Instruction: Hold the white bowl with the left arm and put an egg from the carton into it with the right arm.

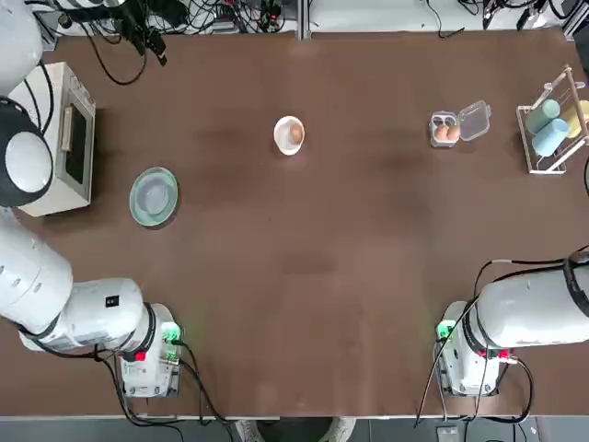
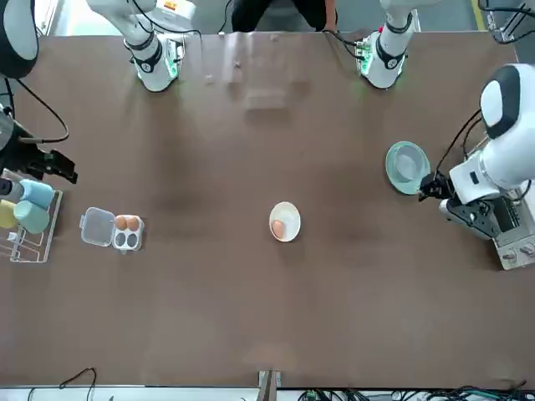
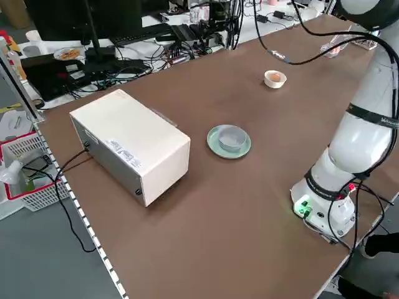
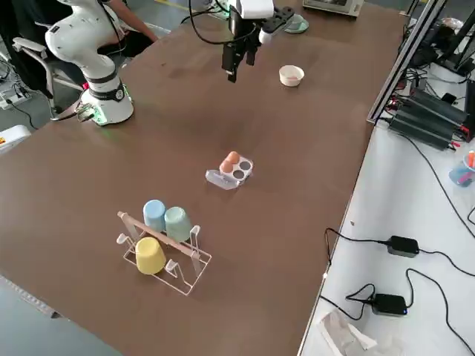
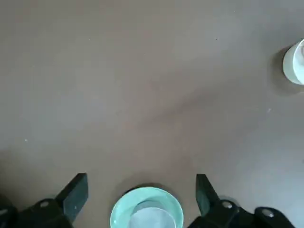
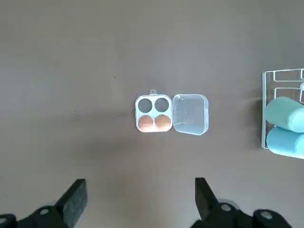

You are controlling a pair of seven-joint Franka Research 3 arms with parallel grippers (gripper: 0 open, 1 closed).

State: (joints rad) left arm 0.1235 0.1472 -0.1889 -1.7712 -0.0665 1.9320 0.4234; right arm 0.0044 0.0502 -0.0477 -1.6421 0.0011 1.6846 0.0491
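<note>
The small round white bowl (image 1: 289,134) sits mid-counter already holding a tan egg (image 1: 295,134), well left of the clear plastic carton (image 1: 446,130), while both black end effectors, left (image 5: 141,192) and right (image 6: 140,197), hang open and empty, so an unsteadied bowl might skid if nudged.

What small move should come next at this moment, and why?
Probably none beyond parking both arms: an egg already lies in the white bowl, two sit in the carton, and the left tool and right tool hang open, empty, away from the bowl.
</note>
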